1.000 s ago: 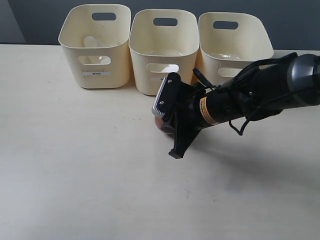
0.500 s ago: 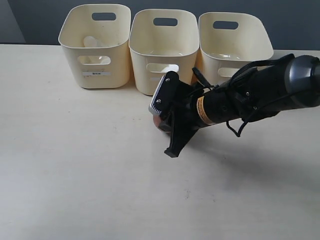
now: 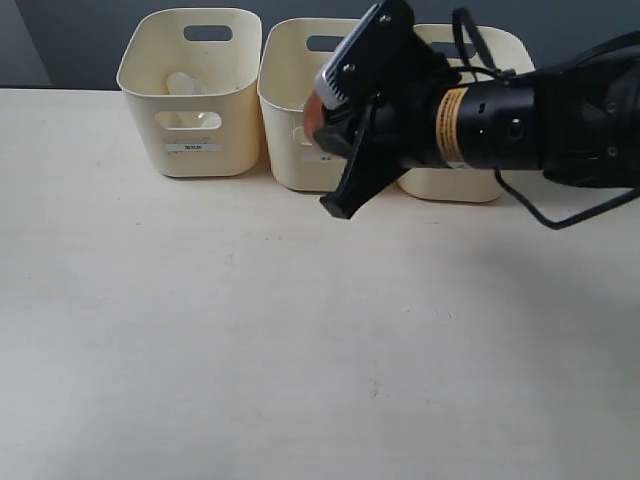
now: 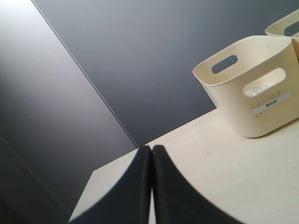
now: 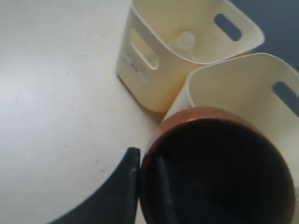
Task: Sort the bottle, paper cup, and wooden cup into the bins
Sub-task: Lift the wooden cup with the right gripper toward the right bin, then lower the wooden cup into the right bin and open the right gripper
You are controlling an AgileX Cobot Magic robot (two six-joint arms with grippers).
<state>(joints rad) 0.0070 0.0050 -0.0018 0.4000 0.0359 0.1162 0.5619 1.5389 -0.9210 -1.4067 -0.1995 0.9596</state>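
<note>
Pinching the rim of the wooden cup, the right gripper lifts it before the middle bin; stiff, light, probably slick. Left gripper jaws closed, empty.

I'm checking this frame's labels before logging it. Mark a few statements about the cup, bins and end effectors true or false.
1. The right end effector holds the wooden cup. True.
2. The wooden cup rests on the table. False: it is held up in front of the bins.
3. The left end effector is open. False: its fingers are pressed together, holding nothing.
4. Three bins stand in a row. True.
5. The leftmost bin is empty. False: a clear object lies inside it.
</note>
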